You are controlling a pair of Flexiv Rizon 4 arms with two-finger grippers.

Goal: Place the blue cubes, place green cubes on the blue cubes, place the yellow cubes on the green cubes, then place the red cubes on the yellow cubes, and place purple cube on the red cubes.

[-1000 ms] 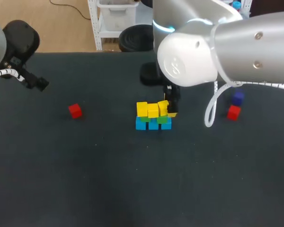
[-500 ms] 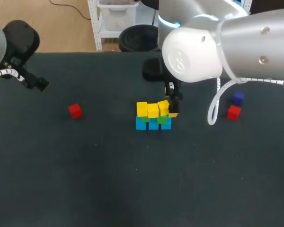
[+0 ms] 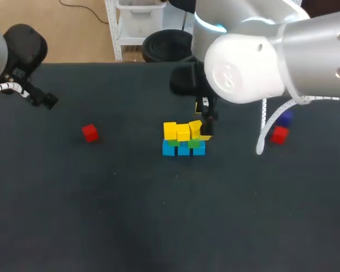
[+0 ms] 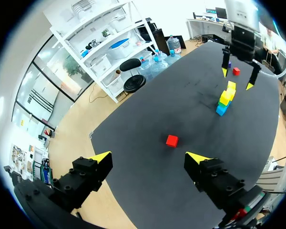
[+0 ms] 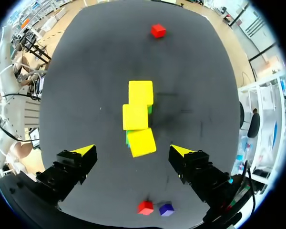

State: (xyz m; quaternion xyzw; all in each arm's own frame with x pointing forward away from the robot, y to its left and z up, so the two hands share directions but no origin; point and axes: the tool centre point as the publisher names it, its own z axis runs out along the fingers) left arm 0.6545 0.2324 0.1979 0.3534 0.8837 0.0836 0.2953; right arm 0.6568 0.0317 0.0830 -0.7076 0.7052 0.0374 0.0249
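Two fingers (image 5: 81,153) splayed — right gripper (image 5: 132,150) hangs above yellow cubes (image 5: 135,117).

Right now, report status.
Left pincer open, empty, off to the side; right pincer open above the stack. Yellow cubes on, one skewed. Red cubes loose, purple cube beside one.
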